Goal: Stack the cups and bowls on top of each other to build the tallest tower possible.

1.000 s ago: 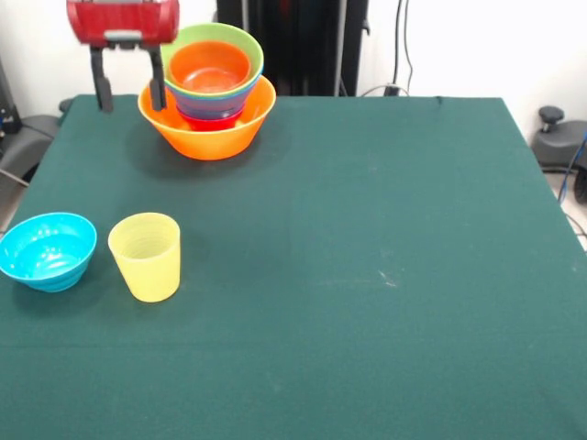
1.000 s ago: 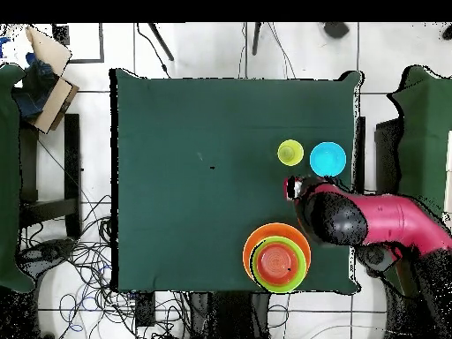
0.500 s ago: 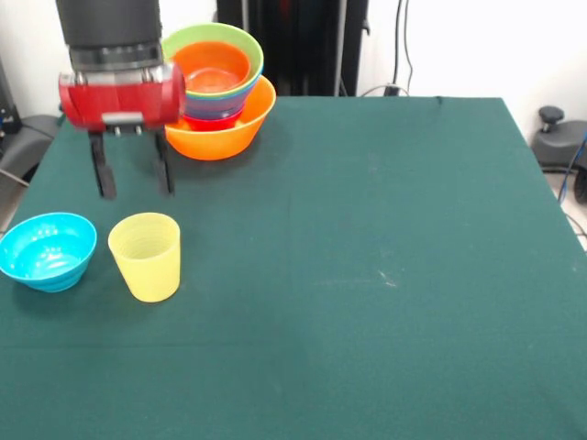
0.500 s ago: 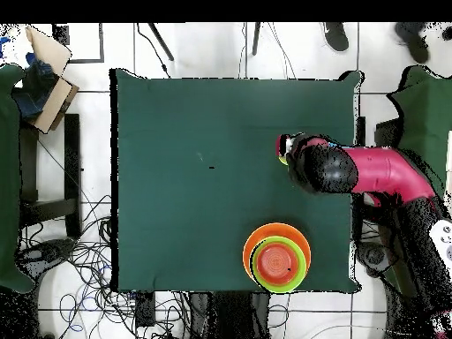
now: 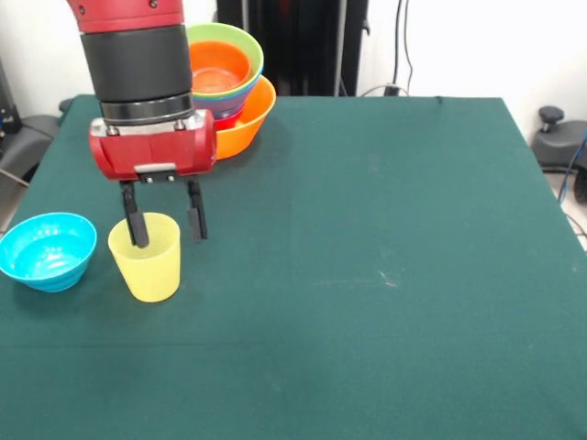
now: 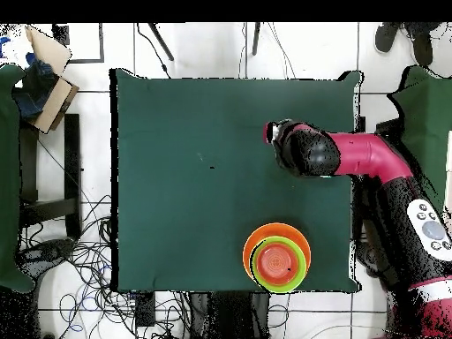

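**Open gripper above the yellow cup**

You have the gripper low over the yellow cup, with its two black fingers spread apart and holding nothing. In the front view one finger is over the cup's mouth, while the other hangs outside the rim on the side away from the cyan bowl; you cannot tell from either view whether a finger touches the cup wall. The cup stands upright on the green table, mouth up, just beside the cyan bowl, which also sits upright and apart from the other bowls.

Behind the red and black arm you can see the tower: a wide orange bowl at the bottom, with a blue bowl, a lime green bowl and a smaller orange bowl nested inside it. The arm hides part of the pile in this view.

From overhead, the tower sits near the table's edge, well apart from the arm's wrist. The wrist covers the cup and the cyan bowl there, so you see neither of them in that view.
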`<state>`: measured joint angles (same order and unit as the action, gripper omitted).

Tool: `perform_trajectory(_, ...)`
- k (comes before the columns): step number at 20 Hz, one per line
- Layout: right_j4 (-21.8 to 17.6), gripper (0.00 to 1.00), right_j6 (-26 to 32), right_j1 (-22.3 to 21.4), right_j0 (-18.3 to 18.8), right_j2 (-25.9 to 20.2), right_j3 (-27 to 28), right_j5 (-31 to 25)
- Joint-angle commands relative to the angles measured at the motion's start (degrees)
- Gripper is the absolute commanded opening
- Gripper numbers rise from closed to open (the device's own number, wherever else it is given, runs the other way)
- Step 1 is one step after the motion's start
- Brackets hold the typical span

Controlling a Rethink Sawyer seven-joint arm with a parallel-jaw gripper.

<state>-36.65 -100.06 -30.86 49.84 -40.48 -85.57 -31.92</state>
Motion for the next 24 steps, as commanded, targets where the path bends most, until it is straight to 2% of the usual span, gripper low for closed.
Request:
perform_trajectory(1, -5.8, 1.0, 9.3, 4.5, 0.1, 1.4, 0.8, 2.1)
perform_trajectory(3, -6.8, 1.0, 9.9, 4.7, 1.7, 1.1, -1.1, 4.2)
perform_trajectory(10, -7.9, 1.0, 9.0, 1.5, 5.4, 0.5, -7.8, 6.1)
perform_trajectory(15, -12.2, 1.0, 6.9, 2.5, 7.7, 1.8, -11.5, 11.9)
perform_trajectory(18, -14.2, 1.0, 6.0, 3.4, 8.1, 2.5, -12.5, 14.1)
perform_trajectory(24, -17.8, 1.0, 1.8, 3.7, 6.0, 6.0, -13.2, 18.7)
